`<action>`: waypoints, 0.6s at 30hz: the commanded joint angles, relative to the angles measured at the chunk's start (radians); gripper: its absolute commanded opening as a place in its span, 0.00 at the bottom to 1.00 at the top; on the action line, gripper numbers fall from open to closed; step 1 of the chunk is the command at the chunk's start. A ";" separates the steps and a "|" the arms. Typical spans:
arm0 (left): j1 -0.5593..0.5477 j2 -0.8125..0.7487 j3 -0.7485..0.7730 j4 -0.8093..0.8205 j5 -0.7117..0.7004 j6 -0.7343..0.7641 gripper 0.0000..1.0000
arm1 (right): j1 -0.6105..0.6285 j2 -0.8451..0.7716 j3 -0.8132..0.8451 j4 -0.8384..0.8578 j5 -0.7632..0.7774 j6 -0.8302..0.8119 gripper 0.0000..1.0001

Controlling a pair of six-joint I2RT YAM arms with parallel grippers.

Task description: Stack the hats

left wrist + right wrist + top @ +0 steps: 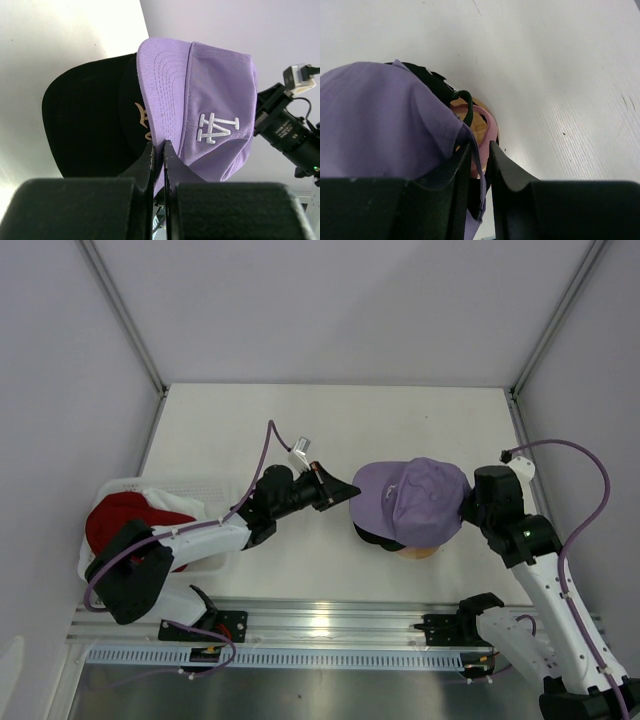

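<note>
lavender fabric baseball cap (420,500) atop black fabric cap (85,125). left claw (159,147) clamped shut on lavender brim; right claw (479,147) barely open around its rear hem.

Arm links: you'll see white shells on the left arm (190,535) and the right arm (545,590).
Joints: black housings; look for a small green light (527,533) on the right arm.
Cables: your purple cables (266,455) loop along each arm.
End effectors: left end effector (159,160) and right end effector (480,155), matte black with tapered fingers.
Bases: black brackets (215,625), lower frame.
</note>
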 commanded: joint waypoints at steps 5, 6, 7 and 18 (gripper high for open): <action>-0.003 0.021 -0.014 -0.102 -0.032 0.059 0.01 | -0.025 0.023 -0.025 0.075 -0.045 -0.052 0.15; -0.002 0.021 -0.014 -0.102 -0.031 0.059 0.01 | -0.029 0.027 -0.028 0.076 -0.051 -0.053 0.12; -0.002 0.021 -0.009 -0.103 -0.029 0.061 0.01 | -0.035 0.031 -0.026 0.076 -0.059 -0.058 0.10; -0.034 -0.003 0.074 -0.231 -0.034 0.199 0.01 | -0.052 0.053 0.161 -0.074 -0.065 -0.075 0.00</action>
